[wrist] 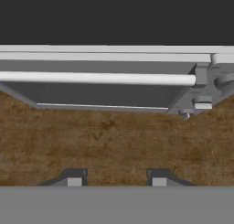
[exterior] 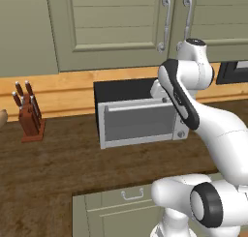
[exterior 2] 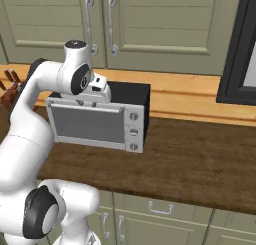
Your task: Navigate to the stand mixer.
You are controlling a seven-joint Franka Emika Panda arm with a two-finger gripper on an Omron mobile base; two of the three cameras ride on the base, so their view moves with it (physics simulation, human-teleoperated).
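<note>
I'm parked facing the toaster oven (exterior: 138, 120); gripper (wrist: 116, 181) hangs above its front, fingers parted, holding nothing. I can't place the mixer from here, so which way to drive is unclear.

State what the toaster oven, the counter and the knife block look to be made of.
Toaster oven: likely brushed metal, with a matte silver front, black shell and a pale bar handle. Counter: dark wood, judging by its visible grain. Knife block: reddish wood, perhaps stained; it is too small to be sure.
</note>
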